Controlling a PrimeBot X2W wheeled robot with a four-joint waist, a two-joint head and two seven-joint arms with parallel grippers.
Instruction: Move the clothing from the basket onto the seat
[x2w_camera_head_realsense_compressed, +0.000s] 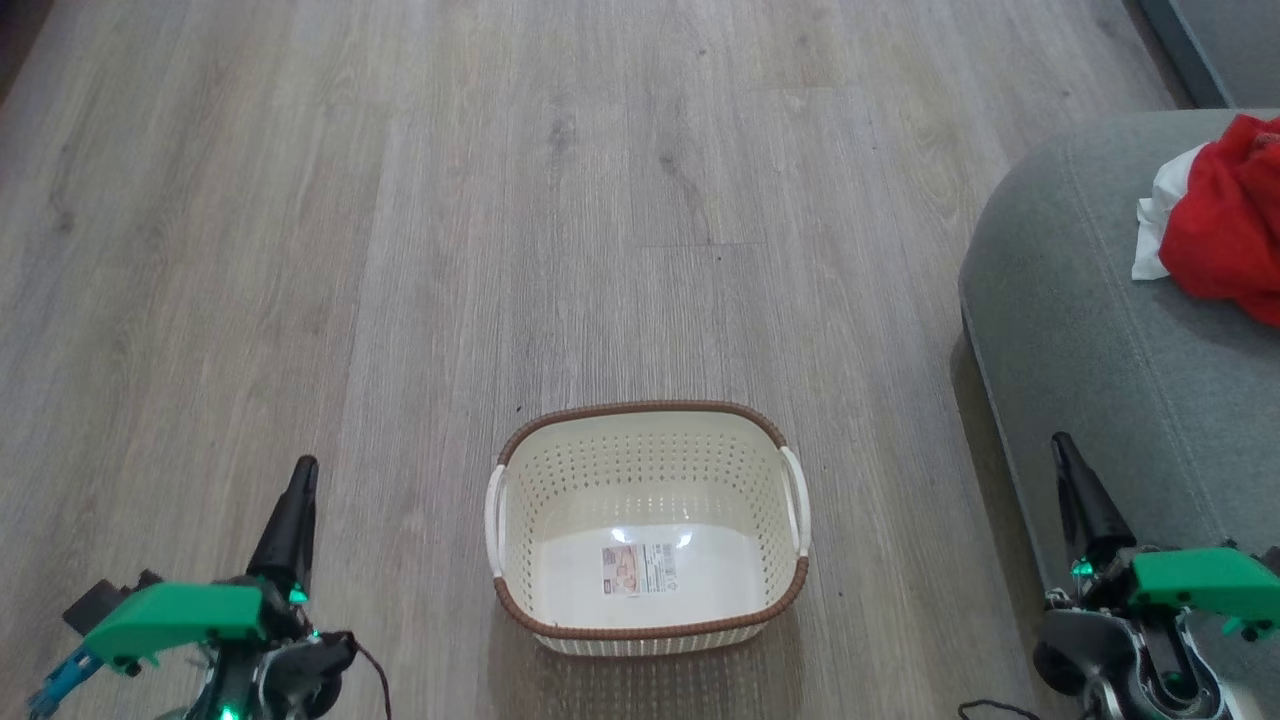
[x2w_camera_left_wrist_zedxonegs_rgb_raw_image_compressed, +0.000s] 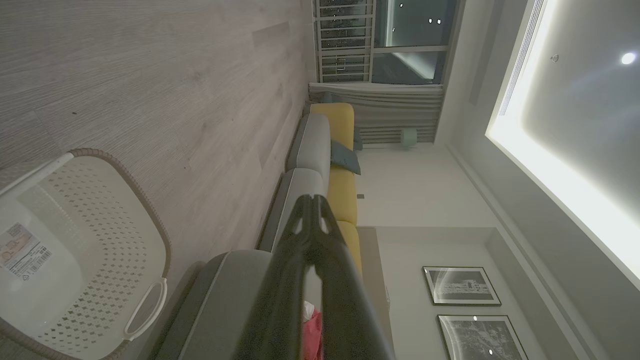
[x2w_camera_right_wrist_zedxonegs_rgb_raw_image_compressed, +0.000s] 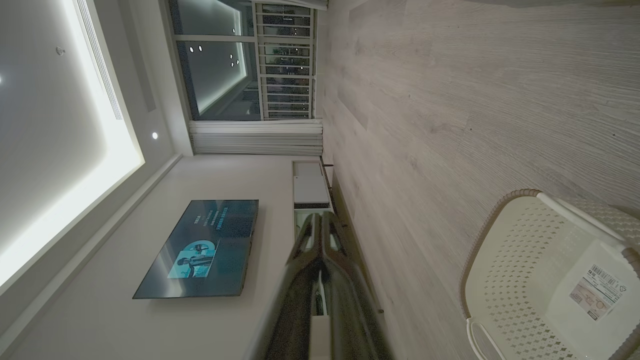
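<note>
**Fig.** Wood floor (x2w_camera_head_realsense_compressed: 400, 200): wide, open room fwd and left of the basket. Seat (x2w_camera_head_realsense_compressed: 1080, 330): grey, at right; its rounded corner edge sits close by the right gripper (x2w_camera_head_realsense_compressed: 1060, 442), prob. the one snag. Basket (x2w_camera_head_realsense_compressed: 640, 408): centre, nothing inside but its sticker (x2w_camera_head_realsense_compressed: 640, 568). Clothing (x2w_camera_head_realsense_compressed: 1225, 225): red/white heap on the seat, so task looks not yet done; prob. light, limp, slippery; pinch a raised fold. Left gripper (x2w_camera_head_realsense_compressed: 305, 465) and right gripper: both closed, holding nothing.

Red clothing (x2w_camera_head_realsense_compressed: 1225, 220) partly beyond the right edge
</note>
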